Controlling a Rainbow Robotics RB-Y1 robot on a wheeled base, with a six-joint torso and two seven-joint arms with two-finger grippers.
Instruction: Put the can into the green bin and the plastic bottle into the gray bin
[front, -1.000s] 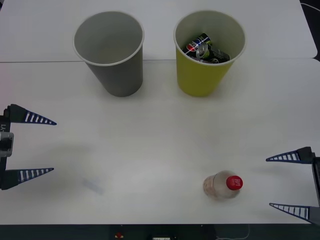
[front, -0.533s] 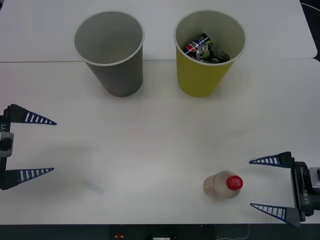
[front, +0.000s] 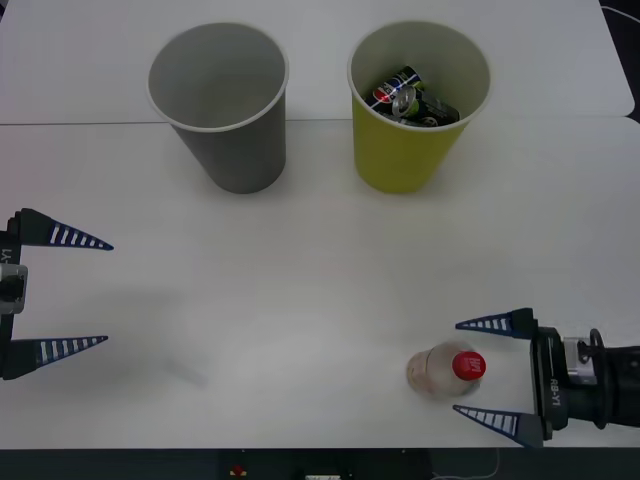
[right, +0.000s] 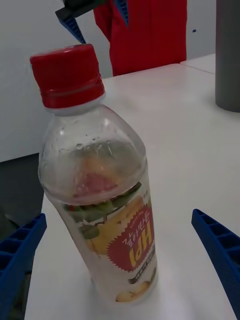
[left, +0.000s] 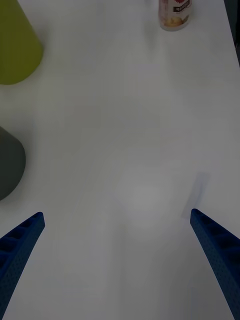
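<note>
White table (front: 300, 300) before us: the plastic bottle (front: 443, 369) stands upright just ahead of our spread, empty right gripper (front: 492, 372), nearer than the left gripper (front: 72, 290)

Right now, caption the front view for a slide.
Open right gripper closing in on upright bottle; cans in green bin, gray bin empty.

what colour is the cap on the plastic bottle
Red; the plastic bottle shows its cap best in the right wrist view.

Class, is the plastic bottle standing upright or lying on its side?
Upright: the plastic bottle stands on its base on the table, red cap on top.
</note>
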